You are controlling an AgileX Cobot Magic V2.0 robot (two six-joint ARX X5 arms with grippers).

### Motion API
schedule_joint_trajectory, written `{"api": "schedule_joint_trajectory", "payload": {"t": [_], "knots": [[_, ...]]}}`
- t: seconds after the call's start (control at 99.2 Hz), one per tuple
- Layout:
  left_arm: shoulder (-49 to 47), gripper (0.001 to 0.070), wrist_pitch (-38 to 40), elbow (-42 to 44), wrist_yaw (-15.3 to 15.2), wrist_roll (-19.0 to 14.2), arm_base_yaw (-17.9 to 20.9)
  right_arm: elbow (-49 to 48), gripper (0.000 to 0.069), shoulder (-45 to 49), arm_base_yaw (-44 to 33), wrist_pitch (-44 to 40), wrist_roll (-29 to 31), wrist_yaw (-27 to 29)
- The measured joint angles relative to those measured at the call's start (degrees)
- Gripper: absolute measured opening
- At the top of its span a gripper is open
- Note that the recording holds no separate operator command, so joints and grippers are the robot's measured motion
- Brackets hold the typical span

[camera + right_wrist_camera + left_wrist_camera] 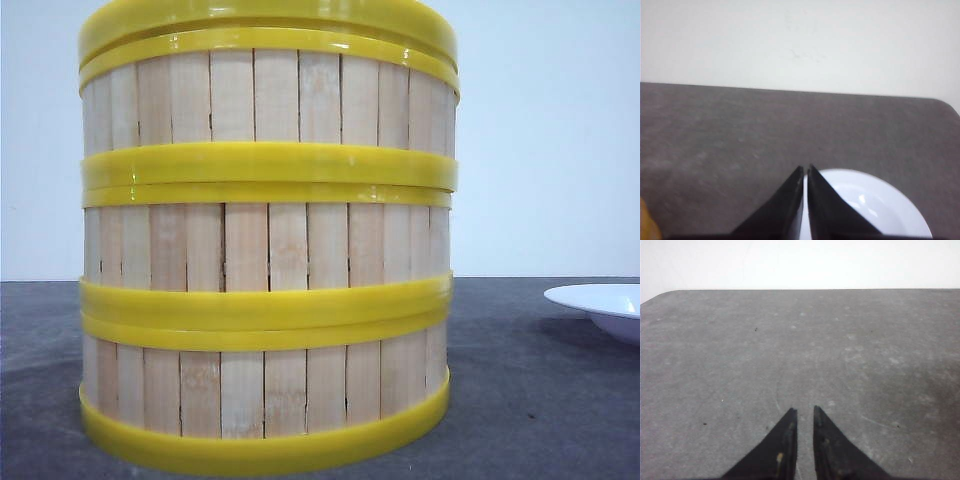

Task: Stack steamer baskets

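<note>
- Left arm first: its wrist camera looks out low and forward across the grey table (740, 350), with a rounded far corner of the tabletop showing and a pale wall behind it.
- The left gripper (805, 412) has its two dark, pointed fingers (782, 445) drawn nearly together, only a thin slit of table between the tips. Nothing sits in that slit, and nothing touches the fingers.
- Over to the right arm: same low, forward-looking pose, its camera facing the table's far edge and another rounded corner.
- The right gripper (805, 170) is pressed together too, tips all but meeting, and it grips nothing.
- Those right fingertips hang over the far rim of the white plate (880, 210); whether they actually touch the plate, I cannot tell from this angle.
- A sliver of yellow shows at the very border of the right wrist view, too little of it to name.
- Now the front view, and it is filled by the steamer baskets (265, 250): three tiers in one upright column, pale wood slats with glossy yellow rims meeting rim to rim.
- The bottom basket sits flat on the table, close to the near edge and right in front of the camera; the top of the column runs out of frame.
- The white plate lies on the table off towards the right edge, well apart from the stack.
- Neither gripper appears in the front view.
</note>
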Motion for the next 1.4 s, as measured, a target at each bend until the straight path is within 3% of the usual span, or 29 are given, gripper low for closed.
{"api": "schedule_joint_trajectory", "payload": {"t": [0.232, 0.474, 1.402], "knots": [[0.0, 0.0032, 0.0, 0.0, 0.0, 0.0, 0.0, -15.3, 0.0009, -10.1, -6.7, 4.0, -0.3, -1.1], [0.0, 0.0032, 0.0, 0.0, 0.0, 0.0, 0.0, -22.8, 0.0009, -16.4, -11.0, 4.0, -0.3, -3.1], [0.0, 0.0032, 0.0, 0.0, 0.0, 0.0, 0.0, -25.9, 0.0009, -20.6, -13.0, 4.4, -2.2, -4.4]]}}
